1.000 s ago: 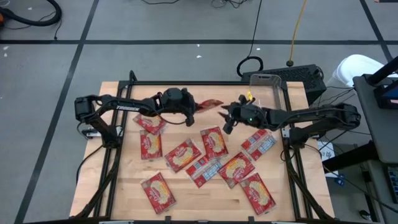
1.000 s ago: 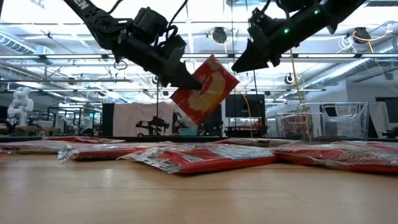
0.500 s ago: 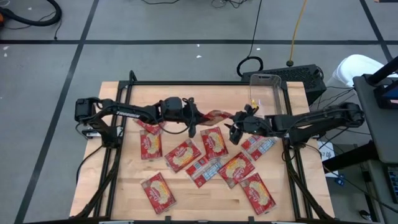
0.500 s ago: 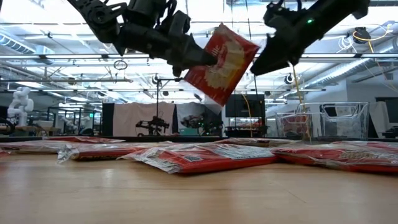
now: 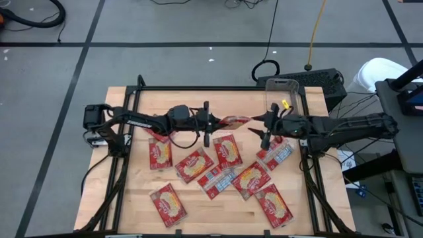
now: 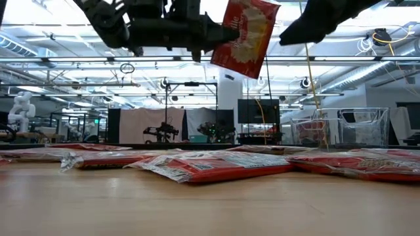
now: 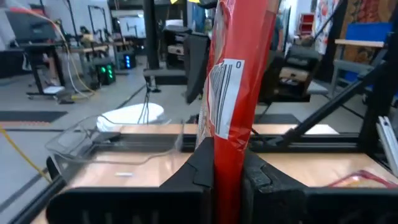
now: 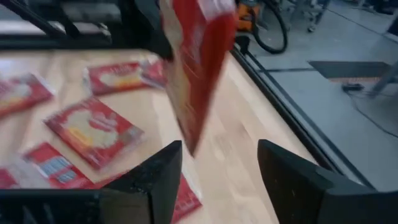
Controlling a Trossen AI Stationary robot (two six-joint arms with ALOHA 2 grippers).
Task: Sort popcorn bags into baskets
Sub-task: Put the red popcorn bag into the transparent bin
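wooden table (image 5: pixel 139 198) under a black frame, workshop floor all round. left gripper (image 5: pixel 213 121) has its fingers (image 7: pixel 205 171) clamped on the left edge of one red popcorn bag (image 5: pixel 232 121), held up in the air above the middle of the table, well clear of the wood; in the low view that bag (image 6: pixel 246 33) hangs tilted near the top of the picture. right gripper (image 5: pixel 259 129) stands just beside the far end of the same bag, its fingers (image 8: pixel 155 180) spread apart with nothing between them, just short of the bag. nine more bags (image 5: pixel 194 165) lie flat and scattered on the near half of the table, some overlapping, two showing a grey-white back. clear plastic basket (image 5: pixel 283 99) sits at the far right corner, apart from the held bag.
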